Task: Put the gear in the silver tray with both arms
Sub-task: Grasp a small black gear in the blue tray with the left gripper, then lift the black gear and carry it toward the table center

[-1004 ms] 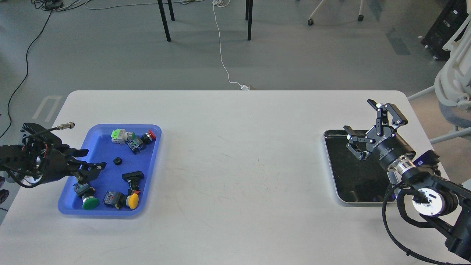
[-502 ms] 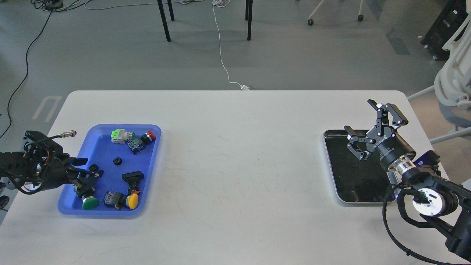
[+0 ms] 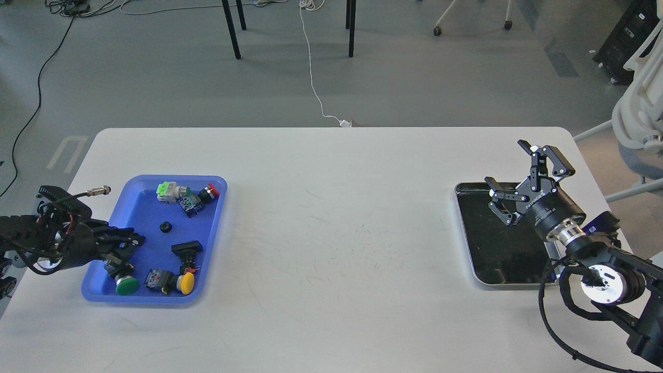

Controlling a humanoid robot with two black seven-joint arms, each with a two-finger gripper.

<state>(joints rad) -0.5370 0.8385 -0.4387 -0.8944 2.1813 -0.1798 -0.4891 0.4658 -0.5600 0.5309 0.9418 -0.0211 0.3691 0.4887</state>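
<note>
My left gripper (image 3: 132,240) reaches into the left part of the blue tray (image 3: 145,207), with its fingers drawn together over a small black gear that they mostly hide. A second small black gear (image 3: 166,226) lies loose in the middle of that tray. The silver tray (image 3: 466,234) lies at the right of the table, and its dark floor holds nothing. My right gripper (image 3: 518,176) is open and empty, hovering over the silver tray's far right corner.
The blue tray also holds a green push button (image 3: 126,285), a yellow one (image 3: 186,282), a red one (image 3: 210,191), a green-and-white switch (image 3: 166,190) and a black part (image 3: 186,248). A white chair (image 3: 639,103) stands off the table's right edge.
My left gripper has sunk lower into the blue tray and its fingers have closed over the small black gear that lay between them. The right arm has not moved.
</note>
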